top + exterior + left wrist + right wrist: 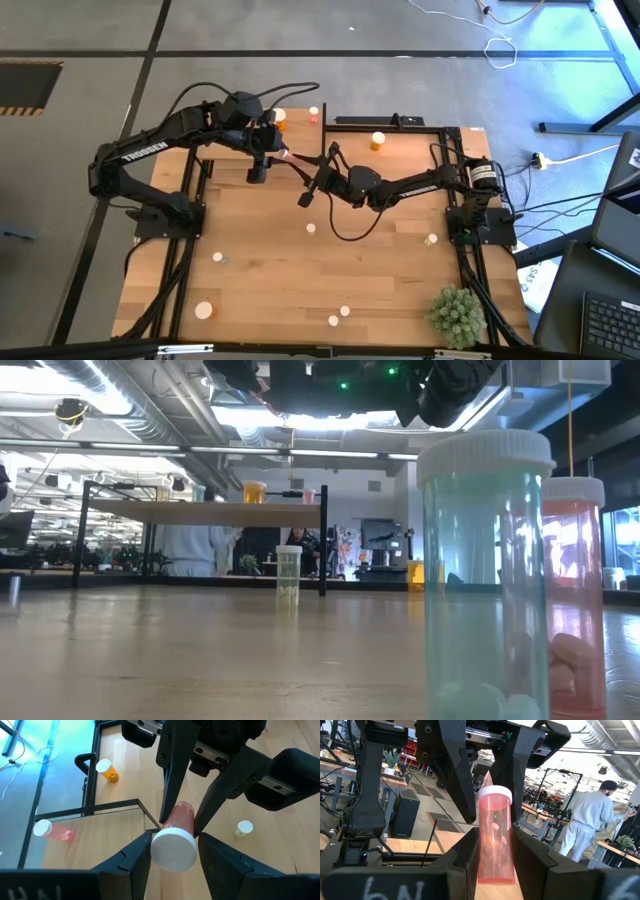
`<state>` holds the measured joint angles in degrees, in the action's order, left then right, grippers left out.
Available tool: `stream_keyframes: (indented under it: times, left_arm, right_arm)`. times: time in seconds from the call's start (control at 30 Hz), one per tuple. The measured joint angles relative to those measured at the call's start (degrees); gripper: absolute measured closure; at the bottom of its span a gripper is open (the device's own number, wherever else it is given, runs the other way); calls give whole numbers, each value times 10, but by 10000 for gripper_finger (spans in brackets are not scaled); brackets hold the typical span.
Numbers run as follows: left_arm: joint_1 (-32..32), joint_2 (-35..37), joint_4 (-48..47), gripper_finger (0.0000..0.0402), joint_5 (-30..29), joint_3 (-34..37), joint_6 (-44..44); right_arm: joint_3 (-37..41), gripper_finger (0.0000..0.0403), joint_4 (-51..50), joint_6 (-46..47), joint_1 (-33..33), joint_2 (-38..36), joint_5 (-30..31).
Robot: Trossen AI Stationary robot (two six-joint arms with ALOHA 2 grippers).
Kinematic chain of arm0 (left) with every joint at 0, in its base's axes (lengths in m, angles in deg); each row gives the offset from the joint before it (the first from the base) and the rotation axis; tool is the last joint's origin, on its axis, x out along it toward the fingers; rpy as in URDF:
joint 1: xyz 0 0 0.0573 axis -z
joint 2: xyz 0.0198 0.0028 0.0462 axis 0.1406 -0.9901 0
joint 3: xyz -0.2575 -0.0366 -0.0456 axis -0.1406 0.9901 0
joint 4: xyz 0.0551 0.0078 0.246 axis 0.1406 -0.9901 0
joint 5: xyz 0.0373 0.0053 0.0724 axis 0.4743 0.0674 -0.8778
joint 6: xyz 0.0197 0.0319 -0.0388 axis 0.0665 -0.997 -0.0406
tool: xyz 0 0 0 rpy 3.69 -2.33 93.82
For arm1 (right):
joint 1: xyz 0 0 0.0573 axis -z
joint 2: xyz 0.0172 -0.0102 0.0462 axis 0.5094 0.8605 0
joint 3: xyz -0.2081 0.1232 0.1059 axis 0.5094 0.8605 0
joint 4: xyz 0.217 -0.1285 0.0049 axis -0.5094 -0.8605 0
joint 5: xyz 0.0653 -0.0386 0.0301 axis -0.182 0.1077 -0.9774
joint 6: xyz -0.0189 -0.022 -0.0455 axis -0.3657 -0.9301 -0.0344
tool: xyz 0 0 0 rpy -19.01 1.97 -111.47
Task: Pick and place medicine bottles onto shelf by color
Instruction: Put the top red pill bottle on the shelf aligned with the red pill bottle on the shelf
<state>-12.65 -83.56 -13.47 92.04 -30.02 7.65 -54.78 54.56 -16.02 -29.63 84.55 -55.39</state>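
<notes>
We hold one reddish bottle in both the left gripper and right gripper beside the shelf; mistimed release risks dropping it.

The translucent reddish plastic bottle has a ribbed white cap; the tabletop is matt planked wood.

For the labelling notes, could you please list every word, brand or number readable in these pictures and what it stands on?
"TROSSEN": white letters on the left arm, high view.
White characters on each wrist camera's own gripper body: cut off, unreadable.
Red bottle held between both grippers: no readable label.
</notes>
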Motion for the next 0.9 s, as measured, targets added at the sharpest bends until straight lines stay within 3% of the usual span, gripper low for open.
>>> stream_keyframes:
  times: [0.4,0.9]
  left_arm:
    - [0,0,0,286,0,0,0]
    - [0,0,0,287,0,0,0]
  right_arm:
    - [0,298,0,0,0,0,0]
    - [0,282,0,0,0,0,2]
